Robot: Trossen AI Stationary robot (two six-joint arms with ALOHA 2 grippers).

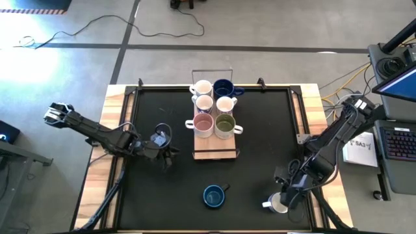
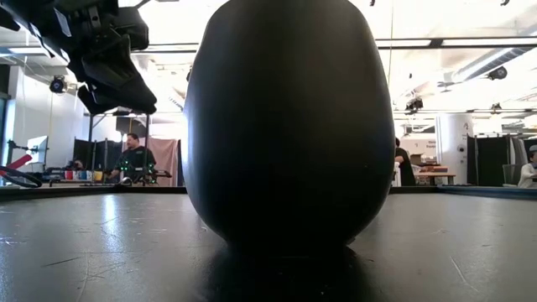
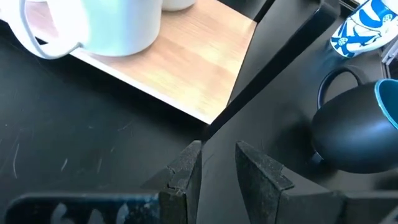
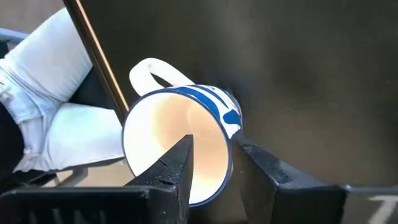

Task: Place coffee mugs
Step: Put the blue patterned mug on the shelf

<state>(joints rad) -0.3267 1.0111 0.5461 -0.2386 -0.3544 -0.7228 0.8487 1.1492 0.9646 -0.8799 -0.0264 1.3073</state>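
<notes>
White mug with blue markings; right claw is open astride its rim.

Black table: wooden tray, mugs.

A robotics lab: concrete floor with loose cables, a laptop beside the tabletop, workbenches and people behind.

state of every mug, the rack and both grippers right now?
Six rack mugs: upright on rack.
Rack: on the mat, front part bare.
Blue mug: upright on mat, alone.
White mug: at the mat's right front corner, one right finger inside the rim.
Right gripper: astride that rim.
Left gripper: empty, slightly open.
</notes>
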